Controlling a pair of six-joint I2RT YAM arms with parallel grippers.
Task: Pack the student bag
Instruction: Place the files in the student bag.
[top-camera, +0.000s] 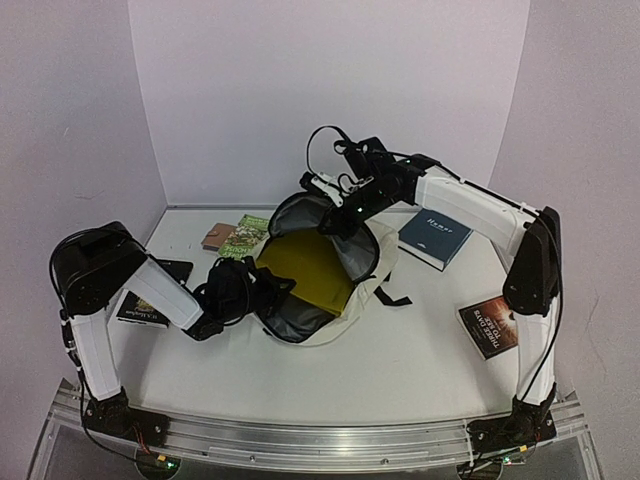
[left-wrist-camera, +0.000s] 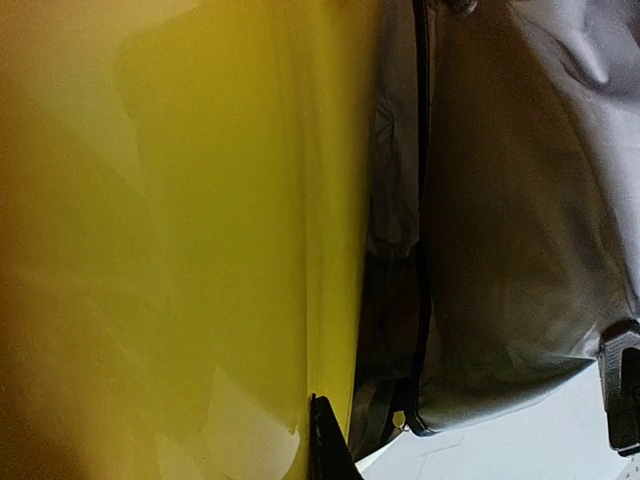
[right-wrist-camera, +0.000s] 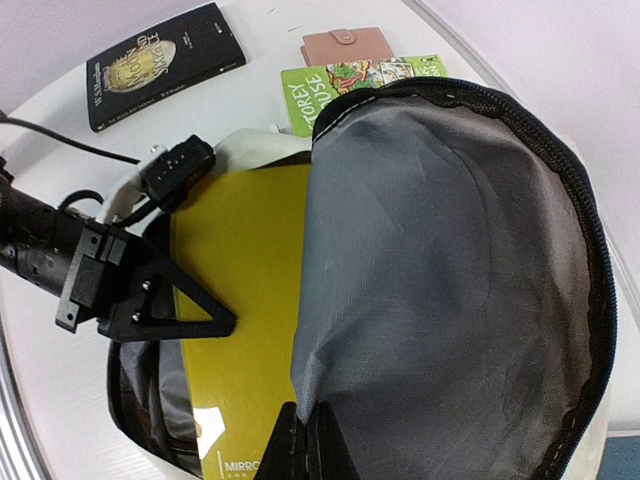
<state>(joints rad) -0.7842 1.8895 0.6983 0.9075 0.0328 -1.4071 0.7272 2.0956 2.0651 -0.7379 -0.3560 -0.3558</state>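
The student bag (top-camera: 372, 262) lies open in the middle of the table, cream outside with grey lining (right-wrist-camera: 450, 280) and a black zipper rim. A yellow book (top-camera: 308, 268) sits slanted in its mouth, partly inside. My left gripper (top-camera: 266, 285) reaches in from the left and is shut on that book's near edge; its black finger (left-wrist-camera: 324, 440) lies against the yellow cover (left-wrist-camera: 180, 240). The same left gripper (right-wrist-camera: 222, 322) shows on the yellow book (right-wrist-camera: 245, 300) in the right wrist view. My right gripper (right-wrist-camera: 312, 435) is shut on the bag's grey flap, holding it up at the far rim (top-camera: 342, 214).
A blue book (top-camera: 435, 238) lies right of the bag and a dark book (top-camera: 490, 326) near the right arm. A green book (right-wrist-camera: 350, 78), a brown wallet-like notebook (right-wrist-camera: 345, 46) and a black book (right-wrist-camera: 165, 62) lie at the left and far left.
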